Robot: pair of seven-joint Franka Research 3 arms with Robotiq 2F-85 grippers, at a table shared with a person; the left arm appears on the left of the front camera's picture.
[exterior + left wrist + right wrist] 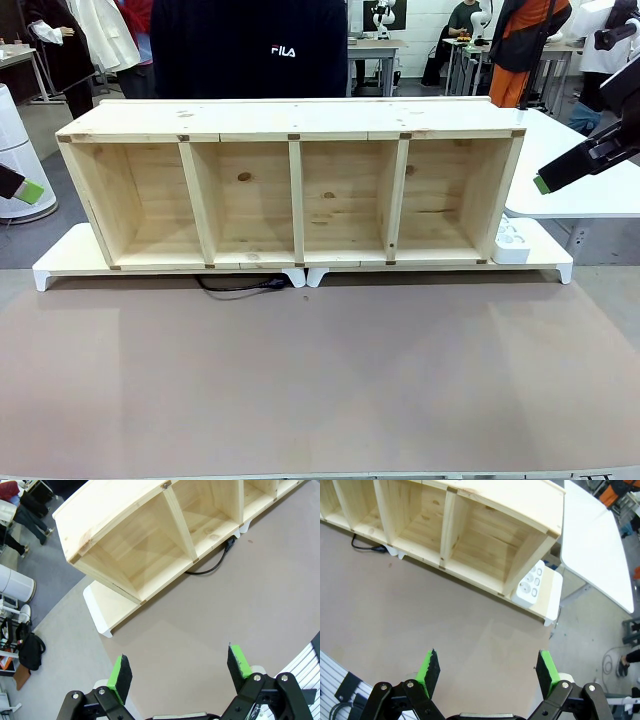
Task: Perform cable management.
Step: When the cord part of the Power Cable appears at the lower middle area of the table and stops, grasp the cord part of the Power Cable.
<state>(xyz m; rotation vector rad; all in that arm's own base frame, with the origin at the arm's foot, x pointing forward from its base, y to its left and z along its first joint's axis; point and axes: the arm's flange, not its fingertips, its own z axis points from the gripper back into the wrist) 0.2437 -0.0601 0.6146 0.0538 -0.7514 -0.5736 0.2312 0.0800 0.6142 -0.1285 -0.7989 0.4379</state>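
Four open compartments divide the wooden shelf unit (300,135), which rests on two white risers (70,262) set end to end on the brown table mat (320,380). A white power strip (511,240) lies on the right-hand riser, just beside the shelf's right end. A person in a black sweater (250,45) stands behind the shelf. The cable (235,289) lies on the mat at the risers' front edge, below the second compartment from the left, and the riser hides its far part. Its long axis runs left to right along the shelf front in a shallow bow toward the robot. The plug end points right, at the gap between the risers. The left gripper (179,666) and right gripper (487,667) hang above the mat, well apart from the cable, fingers spread wide and holding nothing.
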